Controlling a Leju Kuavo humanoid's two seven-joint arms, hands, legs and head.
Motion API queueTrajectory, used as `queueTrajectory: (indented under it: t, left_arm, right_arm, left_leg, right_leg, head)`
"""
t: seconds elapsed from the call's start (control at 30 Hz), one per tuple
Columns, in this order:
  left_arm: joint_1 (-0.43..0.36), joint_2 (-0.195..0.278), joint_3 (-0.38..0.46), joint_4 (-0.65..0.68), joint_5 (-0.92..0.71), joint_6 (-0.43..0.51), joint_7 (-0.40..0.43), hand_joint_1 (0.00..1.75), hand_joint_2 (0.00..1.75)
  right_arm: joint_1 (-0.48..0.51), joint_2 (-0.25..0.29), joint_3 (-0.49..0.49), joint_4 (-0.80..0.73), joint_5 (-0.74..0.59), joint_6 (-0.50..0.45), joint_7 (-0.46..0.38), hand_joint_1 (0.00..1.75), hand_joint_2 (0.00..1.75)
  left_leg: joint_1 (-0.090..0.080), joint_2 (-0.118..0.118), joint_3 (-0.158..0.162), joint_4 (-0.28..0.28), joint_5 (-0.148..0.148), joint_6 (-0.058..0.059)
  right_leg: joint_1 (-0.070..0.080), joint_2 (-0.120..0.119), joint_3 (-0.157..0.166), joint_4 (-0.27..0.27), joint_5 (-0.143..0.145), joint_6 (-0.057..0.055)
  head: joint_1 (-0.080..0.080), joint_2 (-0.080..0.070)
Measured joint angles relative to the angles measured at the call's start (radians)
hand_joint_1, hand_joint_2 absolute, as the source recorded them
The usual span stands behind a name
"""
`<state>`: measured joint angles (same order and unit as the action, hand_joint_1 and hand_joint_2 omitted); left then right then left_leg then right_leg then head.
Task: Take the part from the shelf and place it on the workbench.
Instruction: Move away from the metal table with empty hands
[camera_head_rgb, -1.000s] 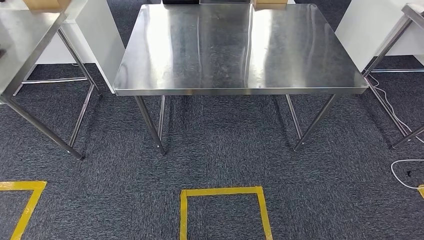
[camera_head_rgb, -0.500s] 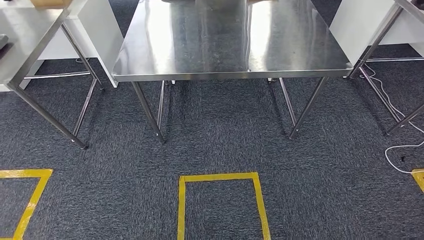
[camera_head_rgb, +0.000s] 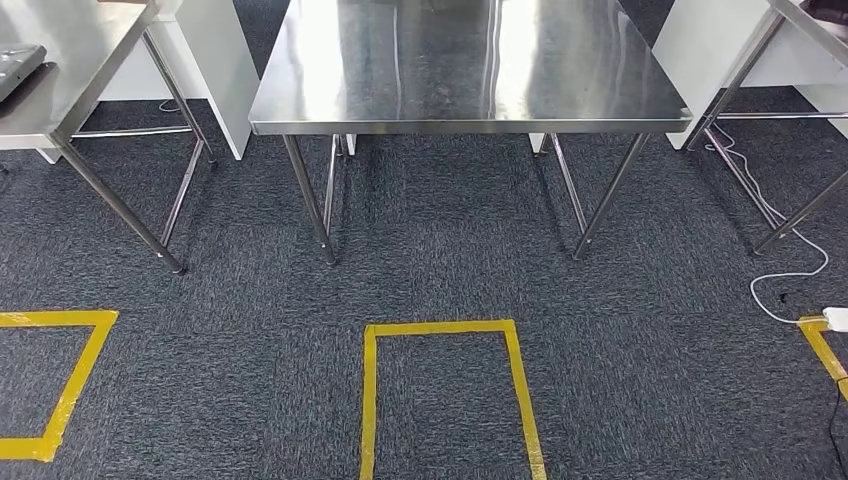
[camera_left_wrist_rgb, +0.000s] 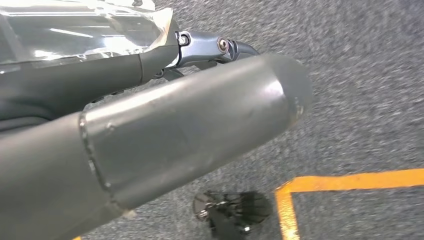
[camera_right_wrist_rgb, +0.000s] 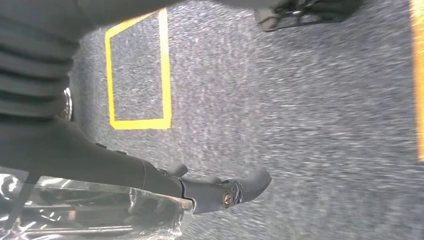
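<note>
A steel workbench (camera_head_rgb: 470, 128) with a bare, shiny top stands straight ahead on thin legs. My left hand (camera_left_wrist_rgb: 165, 130) hangs low over the carpet, its thick grey thumb across the left wrist view and a dark finger (camera_left_wrist_rgb: 220, 46) sticking out beyond it. Clear plastic film (camera_left_wrist_rgb: 75, 30) lies over the rest of the fingers. My right hand (camera_right_wrist_rgb: 150, 175) hangs over the carpet too, with one dark finger (camera_right_wrist_rgb: 235, 190) out and clear plastic film (camera_right_wrist_rgb: 90, 210) beside it. Neither hand holds anything.
A second steel table (camera_head_rgb: 60, 130) stands at the left with a dark flat object (camera_head_rgb: 15, 65) on it. A third table's legs (camera_head_rgb: 800, 210) are at the right. A white cable (camera_head_rgb: 790, 270) trails on the carpet there. Yellow tape squares (camera_head_rgb: 440, 328) mark the floor.
The whole picture has shifted: the tables and tape squares sit higher and look smaller, so the camera has drawn back and tipped down. Nothing on the tables has moved.
</note>
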<state>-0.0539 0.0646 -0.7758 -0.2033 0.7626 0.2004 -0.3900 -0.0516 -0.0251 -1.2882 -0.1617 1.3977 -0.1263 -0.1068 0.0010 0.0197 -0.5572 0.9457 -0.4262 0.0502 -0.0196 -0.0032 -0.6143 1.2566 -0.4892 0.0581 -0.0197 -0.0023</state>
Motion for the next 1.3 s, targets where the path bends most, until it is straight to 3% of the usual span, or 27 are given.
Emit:
queueTrajectory:
  t: [0.03, 0.07, 0.13, 0.17, 0.23, 0.27, 0.33, 0.4, 0.43, 0.47, 0.53, 0.57, 0.6, 0.67, 0.7, 0.73, 0.8, 0.83, 0.87, 0.93, 1.0, 1.03, 1.1, 1.17, 1.2, 1.3]
  left_arm:
    - [-0.002, 0.000, 0.000, 0.000, -0.001, -0.001, 0.001, 0.00, 0.00]
    - [-0.005, 0.001, 0.000, -0.001, -0.001, -0.002, 0.002, 0.00, 0.00]
    - [-0.009, 0.002, -0.002, -0.002, -0.004, -0.002, 0.004, 0.00, 0.00]
    - [-0.010, 0.003, -0.004, -0.003, -0.006, -0.002, 0.005, 0.00, 0.00]
    - [-0.010, 0.003, -0.006, -0.003, -0.007, -0.002, 0.006, 0.00, 0.00]
    - [-0.008, 0.004, -0.007, -0.003, -0.007, -0.002, 0.007, 0.00, 0.00]
    - [-0.004, 0.003, -0.009, -0.003, -0.007, -0.002, 0.009, 0.00, 0.00]
    - [-0.003, 0.003, -0.010, -0.004, -0.007, -0.002, 0.010, 0.00, 0.00]
    - [-0.003, 0.004, -0.011, -0.004, -0.007, -0.002, 0.010, 0.00, 0.00]
    - [-0.003, 0.004, -0.012, -0.004, -0.008, -0.002, 0.010, 0.00, 0.00]
    - [-0.004, 0.003, -0.014, -0.005, -0.008, -0.002, 0.010, 0.00, 0.00]
    - [-0.005, 0.003, -0.015, -0.006, -0.009, -0.002, 0.010, 0.00, 0.00]
    - [-0.006, 0.004, -0.015, -0.007, -0.009, -0.001, 0.010, 0.00, 0.00]
    - [-0.011, 0.006, -0.015, -0.008, -0.009, 0.001, 0.010, 0.00, 0.00]
    - [-0.014, 0.007, -0.016, -0.008, -0.009, 0.002, 0.009, 0.00, 0.00]
    - [-0.015, 0.008, -0.016, -0.008, -0.009, 0.002, 0.008, 0.00, 0.00]
    - [-0.015, 0.007, -0.016, -0.009, -0.009, 0.005, 0.006, 0.00, 0.00]
    - [-0.015, 0.006, -0.016, -0.009, -0.009, 0.007, 0.005, 0.00, 0.00]
    - [-0.015, 0.006, -0.017, -0.009, -0.009, 0.009, 0.004, 0.00, 0.00]
    - [-0.014, 0.005, -0.018, -0.010, -0.009, 0.011, 0.004, 0.00, 0.00]
    - [-0.013, 0.005, -0.021, -0.010, -0.009, 0.012, 0.003, 0.00, 0.00]
    - [-0.012, 0.004, -0.022, -0.010, -0.011, 0.013, 0.003, 0.00, 0.00]
    - [-0.013, 0.003, -0.023, -0.010, -0.016, 0.014, 0.003, 0.00, 0.00]
    - [-0.014, 0.002, -0.024, -0.010, -0.022, 0.014, 0.004, 0.00, 0.00]
    - [-0.015, 0.002, -0.024, -0.010, -0.024, 0.015, 0.005, 0.00, 0.00]
    - [-0.016, 0.002, -0.026, -0.011, -0.027, 0.016, 0.008, 0.00, 0.00]
  right_arm:
    - [-0.002, 0.000, 0.000, 0.000, -0.002, -0.002, 0.001, 0.00, 1.75]
    - [-0.003, -0.001, 0.000, 0.000, -0.003, -0.003, 0.001, 0.00, 1.75]
    - [-0.008, 0.000, 0.000, -0.001, -0.006, -0.004, 0.002, 0.00, 1.75]
    - [-0.009, 0.000, 0.000, -0.001, -0.007, -0.004, 0.003, 0.00, 1.75]
    - [-0.007, 0.001, 0.000, -0.001, -0.010, -0.006, 0.003, 0.00, 1.75]
    - [-0.006, 0.002, 0.000, -0.001, -0.011, -0.007, 0.003, 0.00, 1.75]
    - [-0.003, 0.003, 0.000, -0.001, -0.014, -0.010, 0.004, 0.00, 1.75]
    - [-0.003, 0.003, 0.000, -0.001, -0.015, -0.015, 0.004, 0.00, 1.75]
    - [-0.003, 0.003, 0.000, -0.001, -0.015, -0.017, 0.004, 0.00, 1.75]
    - [-0.002, 0.003, 0.000, -0.001, -0.015, -0.019, 0.003, 0.00, 1.75]
    - [-0.001, 0.003, 0.000, -0.001, -0.016, -0.020, 0.001, 0.00, 1.75]
    - [0.000, 0.003, 0.000, -0.001, -0.016, -0.020, 0.000, 0.00, 1.75]
    - [0.000, 0.004, 0.000, -0.001, -0.016, -0.020, 0.000, 0.00, 1.75]
    - [0.001, 0.007, 0.000, -0.001, -0.016, -0.020, -0.001, 0.00, 1.75]
    - [0.001, 0.008, 0.000, -0.001, -0.016, -0.019, -0.001, 0.00, 1.75]
    - [0.001, 0.008, 0.000, -0.001, -0.016, -0.019, -0.001, 0.00, 1.75]
    - [0.001, 0.006, 0.000, -0.002, -0.016, -0.018, -0.002, 0.00, 1.75]
    - [0.002, 0.005, 0.000, -0.002, -0.016, -0.018, -0.002, 0.00, 1.75]
    - [0.002, 0.005, 0.000, -0.002, -0.016, -0.017, -0.002, 0.00, 1.75]
    - [0.005, 0.004, 0.000, -0.002, -0.016, -0.016, -0.002, 0.00, 1.75]
    - [0.008, 0.003, 0.000, -0.002, -0.016, -0.015, -0.003, 0.00, 1.75]
    - [0.009, 0.002, 0.000, -0.002, -0.016, -0.015, -0.004, 0.00, 1.75]
    - [0.010, 0.001, 0.000, -0.002, -0.016, -0.012, -0.007, 0.00, 1.75]
    - [0.008, -0.001, 0.000, -0.002, -0.019, -0.009, -0.011, 0.00, 1.75]
    - [0.008, -0.002, 0.000, -0.002, -0.020, -0.008, -0.013, 0.00, 1.75]
    - [0.010, -0.003, 0.000, -0.002, -0.023, -0.009, -0.018, 0.00, 1.75]
  left_leg:
    - [-0.001, 0.000, -0.021, 0.013, 0.010, -0.006]
    - [-0.001, 0.000, -0.038, 0.026, 0.019, -0.012]
    - [-0.006, -0.001, -0.057, 0.041, 0.037, -0.021]
    - [-0.006, -0.002, -0.061, 0.043, 0.045, -0.023]
    - [-0.004, -0.003, -0.067, 0.046, 0.054, -0.026]
    - [-0.001, -0.005, -0.073, 0.054, 0.040, -0.030]
    - [0.005, -0.010, -0.091, 0.110, -0.043, -0.040]
    - [0.007, -0.012, -0.109, 0.205, -0.149, -0.047]
    - [0.007, -0.012, -0.115, 0.257, -0.181, -0.048]
    - [0.007, -0.012, -0.116, 0.300, -0.191, -0.048]
    - [0.007, -0.013, -0.094, 0.340, -0.165, -0.043]
    - [0.007, -0.013, -0.059, 0.313, -0.135, -0.038]
    - [0.006, -0.014, -0.006, 0.252, -0.114, -0.031]
    - [-0.001, -0.016, 0.111, 0.091, -0.118, -0.015]
    - [-0.005, -0.016, 0.145, 0.035, -0.131, -0.009]
    - [-0.010, -0.016, 0.157, 0.005, -0.139, -0.005]
    - [-0.012, -0.013, 0.144, -0.006, -0.123, 0.005]
    - [-0.010, -0.011, 0.135, -0.010, -0.111, 0.012]
    - [-0.008, -0.009, 0.125, -0.013, -0.098, 0.017]
    - [-0.009, -0.006, 0.099, -0.014, -0.076, 0.022]
    - [-0.010, -0.005, 0.075, -0.012, -0.057, 0.020]
    - [-0.010, -0.004, 0.066, -0.010, -0.050, 0.017]
    - [-0.009, -0.004, 0.050, 0.001, -0.041, 0.012]
    - [-0.012, -0.005, 0.038, 0.017, -0.038, 0.005]
    - [-0.014, -0.004, 0.035, 0.023, -0.037, 0.001]
    - [-0.013, -0.004, 0.030, 0.026, -0.031, -0.011]
  right_leg:
    - [-0.003, 0.001, 0.060, -0.066, 0.005, 0.005]
    - [-0.002, 0.002, 0.126, -0.156, -0.011, 0.003]
    - [0.001, 0.004, 0.202, -0.286, -0.060, -0.014]
    - [0.005, 0.005, 0.209, -0.309, -0.069, -0.021]
    - [0.003, 0.002, 0.194, -0.303, -0.062, -0.032]
    - [0.001, 0.000, 0.185, -0.299, -0.055, -0.041]
    - [-0.001, -0.005, 0.158, -0.296, -0.032, -0.064]
    - [0.003, -0.005, 0.132, -0.295, -0.009, -0.074]
    - [0.005, -0.005, 0.120, -0.294, 0.001, -0.075]
    - [0.007, -0.006, 0.107, -0.291, 0.011, -0.075]
    - [0.010, -0.006, 0.076, -0.282, 0.032, -0.073]
    - [0.012, -0.006, 0.059, -0.277, 0.041, -0.072]
    - [0.013, -0.005, 0.045, -0.273, 0.050, -0.070]
    - [0.016, -0.006, 0.024, -0.268, 0.067, -0.063]
    - [0.016, -0.007, 0.020, -0.269, 0.077, -0.057]
    - [0.015, -0.009, 0.018, -0.270, 0.087, -0.049]
    - [0.013, -0.011, 0.011, -0.270, 0.097, -0.037]
    - [0.013, -0.010, -0.001, -0.255, 0.086, -0.036]
    - [0.013, -0.008, -0.020, -0.218, 0.060, -0.038]
    - [0.011, -0.003, -0.074, -0.080, -0.022, -0.043]
    - [0.008, -0.002, -0.089, 0.019, -0.074, -0.035]
    - [0.007, -0.002, -0.063, 0.007, -0.074, -0.027]
    - [0.004, -0.002, 0.048, -0.133, -0.046, -0.013]
    - [0.007, -0.001, 0.130, -0.266, -0.024, -0.017]
    - [0.009, -0.001, 0.145, -0.296, -0.020, -0.023]
    - [0.012, -0.001, 0.137, -0.299, -0.014, -0.041]
  head:
    - [0.000, 0.000]
    - [0.000, 0.000]
    - [-0.003, 0.000]
    - [-0.004, 0.000]
    - [-0.009, 0.000]
    - [-0.011, 0.000]
    - [-0.014, 0.000]
    - [-0.016, 0.000]
    - [-0.017, 0.000]
    - [-0.017, 0.000]
    - [-0.017, 0.000]
    - [-0.017, 0.000]
    - [-0.017, 0.000]
    - [-0.017, 0.000]
    - [-0.017, 0.000]
    - [-0.017, 0.000]
    - [-0.017, 0.000]
    - [-0.016, 0.000]
    - [-0.013, 0.000]
    - [-0.008, 0.000]
    - [-0.007, 0.000]
    - [-0.007, 0.000]
    - [-0.007, 0.000]
    - [-0.008, 0.000]
    - [-0.008, 0.000]
    - [-0.009, 0.000]
